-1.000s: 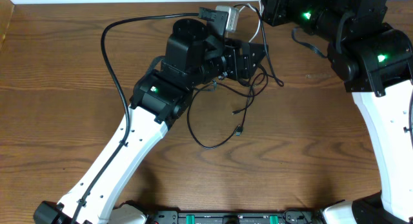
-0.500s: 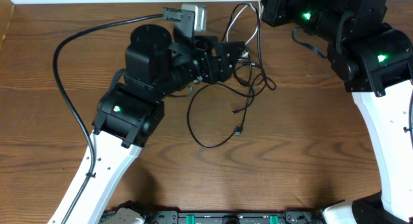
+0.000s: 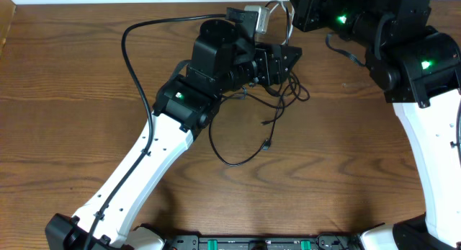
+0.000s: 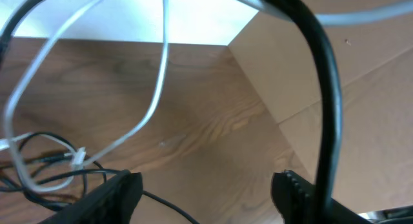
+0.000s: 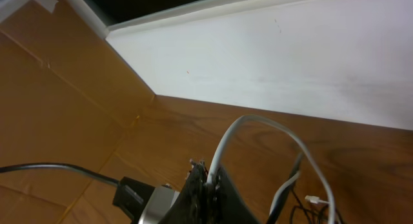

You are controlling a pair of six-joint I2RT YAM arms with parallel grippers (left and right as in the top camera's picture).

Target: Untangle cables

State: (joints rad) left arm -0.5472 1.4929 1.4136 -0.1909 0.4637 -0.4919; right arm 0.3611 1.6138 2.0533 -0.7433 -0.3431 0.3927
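Carefully: your right gripper [image 5: 205, 185] is clamped on the white cable [image 4: 164, 56] near the far edge of the table [image 3: 72, 99]. Your left gripper [image 4: 206, 182] hangs wide and empty over the black cables [image 3: 235, 163] snarled mid-table. If the white one threads through them, hauling on it likely cinches the knot tighter.

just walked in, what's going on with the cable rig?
The right gripper is pinching the white cable, holding it up in a loop near the far edge of the table. The left gripper is open and empty, hovering over the tangle of black cables, with the white loop hanging just ahead of it. Nothing looks separated yet.
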